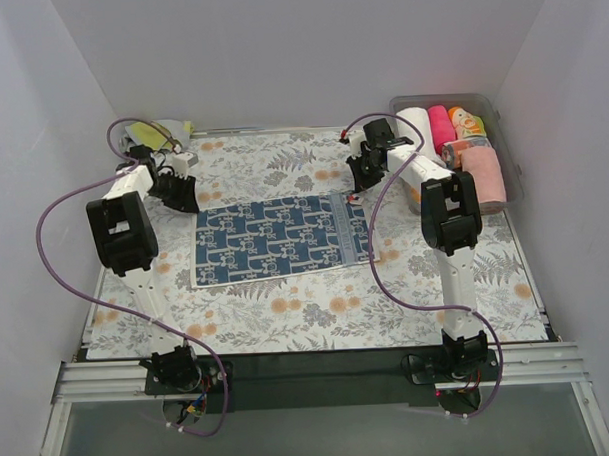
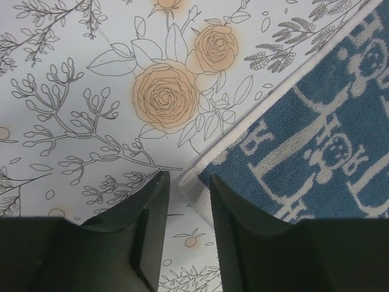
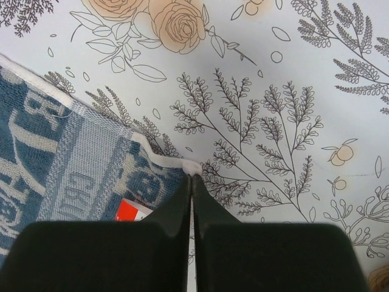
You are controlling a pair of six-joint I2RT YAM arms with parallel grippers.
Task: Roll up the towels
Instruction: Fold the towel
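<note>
A blue towel with white print [image 1: 280, 239] lies flat in the middle of the table. My left gripper [image 1: 180, 195] is at its far left corner. In the left wrist view the left gripper [image 2: 187, 179] stands narrowly open, its jaws on either side of the towel's white corner hem [image 2: 196, 182] without pinching it. My right gripper [image 1: 357, 189] is at the far right corner. In the right wrist view the right gripper [image 3: 192, 178] is shut on the towel's corner [image 3: 193, 166], which pokes out at the tips and is lifted and folded over. A red label [image 3: 132, 210] shows beneath.
A clear plastic bin [image 1: 507, 146] at the back right holds rolled towels: white [image 1: 414, 124], pink [image 1: 441, 128], a printed orange one [image 1: 467, 122] and a peach-pink one [image 1: 483, 174]. A yellow-green cloth [image 1: 166, 131] lies at the back left corner. The floral covering [image 1: 317, 308] spans the table.
</note>
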